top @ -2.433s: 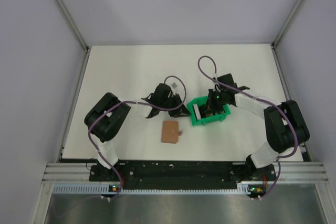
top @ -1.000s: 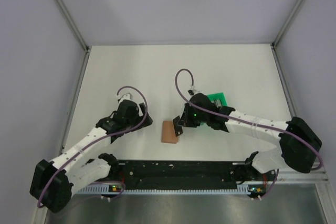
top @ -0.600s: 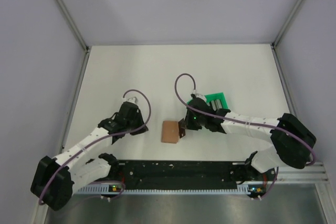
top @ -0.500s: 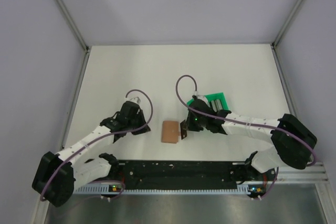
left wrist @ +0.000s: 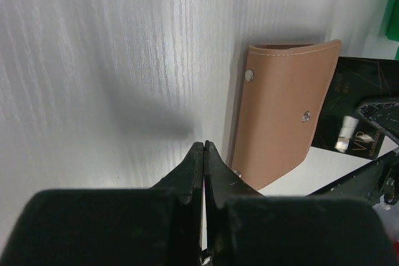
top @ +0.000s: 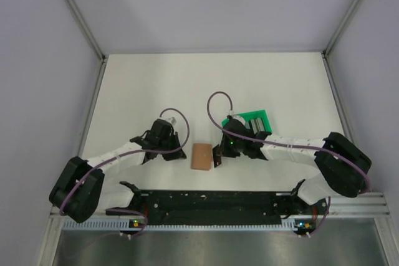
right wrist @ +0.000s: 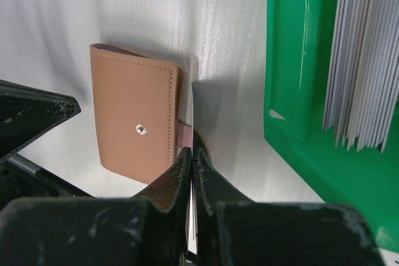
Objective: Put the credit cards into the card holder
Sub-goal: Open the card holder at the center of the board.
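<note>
We see the right claw [right wrist: 192, 154] pinching a black card [left wrist: 349, 110] at the folded card holder's [right wrist: 134, 116] edge (left claw [left wrist: 204, 147] pressed together, empty); pushing may just skid it.

Counts, placed relative to the wallet. One tan wallet [top: 201, 156] on one tabletop [top: 156, 85]. One green tray [top: 257, 118] to the wallet's right, holding one stack of cards [right wrist: 365, 60], too tightly packed to count. One black card [left wrist: 349, 123] beside the wallet. Two tools: left tool [left wrist: 204, 147], right tool [right wrist: 192, 151].
</note>
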{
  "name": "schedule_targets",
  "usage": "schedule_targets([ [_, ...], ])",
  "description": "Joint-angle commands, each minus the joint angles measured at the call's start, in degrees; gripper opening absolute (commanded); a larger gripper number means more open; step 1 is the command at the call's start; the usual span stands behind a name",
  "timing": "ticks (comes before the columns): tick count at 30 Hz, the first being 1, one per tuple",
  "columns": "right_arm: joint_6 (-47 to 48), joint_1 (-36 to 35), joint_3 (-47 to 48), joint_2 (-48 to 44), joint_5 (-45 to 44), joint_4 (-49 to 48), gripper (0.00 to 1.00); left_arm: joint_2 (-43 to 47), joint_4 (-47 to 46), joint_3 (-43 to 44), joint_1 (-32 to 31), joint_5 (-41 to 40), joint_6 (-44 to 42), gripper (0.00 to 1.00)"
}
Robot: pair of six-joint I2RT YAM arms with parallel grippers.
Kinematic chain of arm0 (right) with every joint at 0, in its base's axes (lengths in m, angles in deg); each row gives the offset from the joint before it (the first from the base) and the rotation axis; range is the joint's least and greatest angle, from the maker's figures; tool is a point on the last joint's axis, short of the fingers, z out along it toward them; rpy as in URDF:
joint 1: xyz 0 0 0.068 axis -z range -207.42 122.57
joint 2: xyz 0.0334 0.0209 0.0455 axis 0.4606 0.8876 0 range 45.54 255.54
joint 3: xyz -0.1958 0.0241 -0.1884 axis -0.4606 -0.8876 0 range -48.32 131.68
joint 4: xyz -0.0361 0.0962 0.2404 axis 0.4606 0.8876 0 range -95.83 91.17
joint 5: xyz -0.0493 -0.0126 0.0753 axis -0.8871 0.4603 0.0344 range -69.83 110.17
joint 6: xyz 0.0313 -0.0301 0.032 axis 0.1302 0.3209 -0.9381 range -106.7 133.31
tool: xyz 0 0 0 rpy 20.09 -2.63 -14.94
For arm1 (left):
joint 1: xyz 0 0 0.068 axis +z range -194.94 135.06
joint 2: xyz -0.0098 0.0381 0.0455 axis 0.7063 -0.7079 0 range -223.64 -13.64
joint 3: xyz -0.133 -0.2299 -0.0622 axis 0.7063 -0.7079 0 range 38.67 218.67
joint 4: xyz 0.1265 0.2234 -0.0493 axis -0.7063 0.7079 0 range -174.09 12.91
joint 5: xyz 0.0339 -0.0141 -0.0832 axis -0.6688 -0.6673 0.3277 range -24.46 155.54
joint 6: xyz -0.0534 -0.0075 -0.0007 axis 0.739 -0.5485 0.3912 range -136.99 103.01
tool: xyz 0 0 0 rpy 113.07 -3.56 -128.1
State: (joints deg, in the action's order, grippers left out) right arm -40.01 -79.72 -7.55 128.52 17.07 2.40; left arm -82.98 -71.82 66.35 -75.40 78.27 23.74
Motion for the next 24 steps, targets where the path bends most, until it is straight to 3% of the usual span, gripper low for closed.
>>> schedule_targets([
  [1,-0.6,0.4,1.0,1.4,2.9,-4.7,0.00,-3.0,-4.5,1.1,-0.4,2.4,-0.3,0.00],
  [24,-0.5,0.0,4.0,1.0,13.1,-13.5,0.00,-5.0,-3.7,2.7,-1.1,1.2,-1.4,0.00],
])
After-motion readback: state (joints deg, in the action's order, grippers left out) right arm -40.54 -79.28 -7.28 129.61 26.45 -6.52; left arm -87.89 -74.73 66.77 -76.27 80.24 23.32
